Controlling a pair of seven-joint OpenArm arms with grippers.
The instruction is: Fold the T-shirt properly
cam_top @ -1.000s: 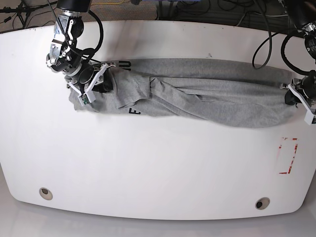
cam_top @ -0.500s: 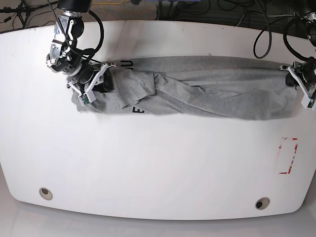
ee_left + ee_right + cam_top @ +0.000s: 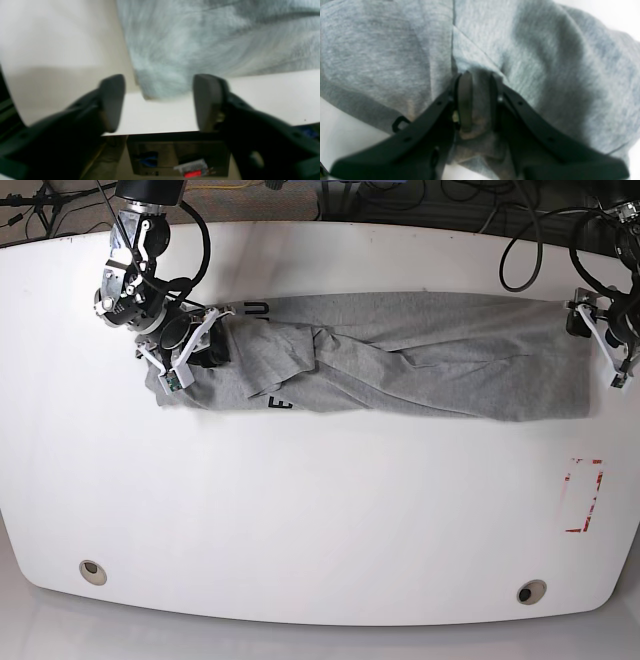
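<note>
T-shirt point(image 3: 400, 360) lettering half hidden by folds, left gripper point(image 3: 158, 102) blurred, apart

Folds hide most of the T-shirt point(image 3: 400, 360) lettering.

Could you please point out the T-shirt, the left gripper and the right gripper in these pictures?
T-shirt point(image 3: 440, 360): base view, on the wrinkled grey middle of the cloth.
Left gripper point(image 3: 158, 100): left wrist view, midway between its open fingertips.
Right gripper point(image 3: 478, 100): right wrist view, between fingertips pinching a grey fold.
</note>
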